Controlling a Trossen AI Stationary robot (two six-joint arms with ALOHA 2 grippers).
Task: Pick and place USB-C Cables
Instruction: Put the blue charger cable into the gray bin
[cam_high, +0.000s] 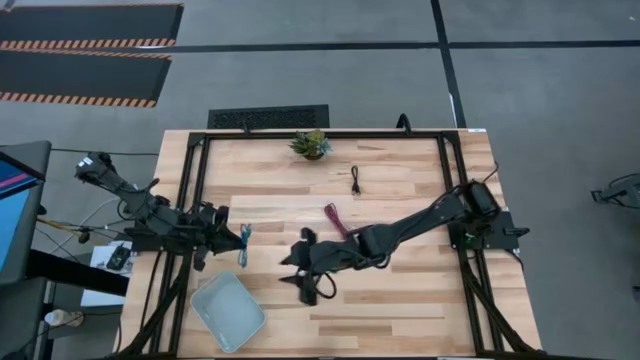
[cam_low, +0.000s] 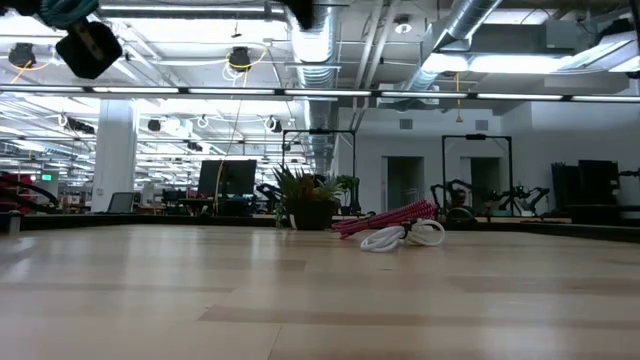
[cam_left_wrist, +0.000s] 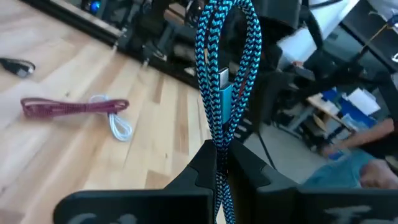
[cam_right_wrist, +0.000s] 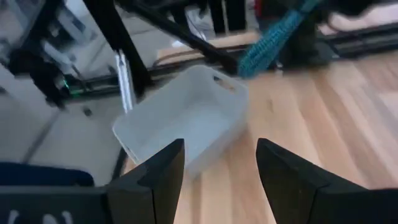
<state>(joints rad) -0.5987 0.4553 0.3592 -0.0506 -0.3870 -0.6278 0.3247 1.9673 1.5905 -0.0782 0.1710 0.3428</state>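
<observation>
My left gripper (cam_high: 236, 240) is shut on the teal cable (cam_left_wrist: 225, 68), a folded braided bundle, at the table's left above the wood. My right gripper (cam_high: 288, 270) hangs open near the table's middle with nothing between its fingers, and it faces the white tray (cam_right_wrist: 186, 118). The dark red cable (cam_high: 335, 218) lies flat on the table, with the white cable (cam_left_wrist: 118, 123) beside it. The black cable (cam_high: 356, 180) lies farther back, toward the plant. My left gripper pinches the teal cable's bundled strands (cam_left_wrist: 217, 140) between its two fingers. The fingers come roughly level from the table's left side. The looped end (cam_left_wrist: 227, 9) and a connector (cam_left_wrist: 224, 93) stand out beyond the fingertips. The cable is lifted clear of the table.
The white tray (cam_high: 228, 310) sits at the near left, between the two grippers and the front edge. A small potted plant (cam_high: 311, 143) stands at the far edge. A black frame (cam_high: 200, 190) runs around the tabletop. Bare wood lies at the near right.
</observation>
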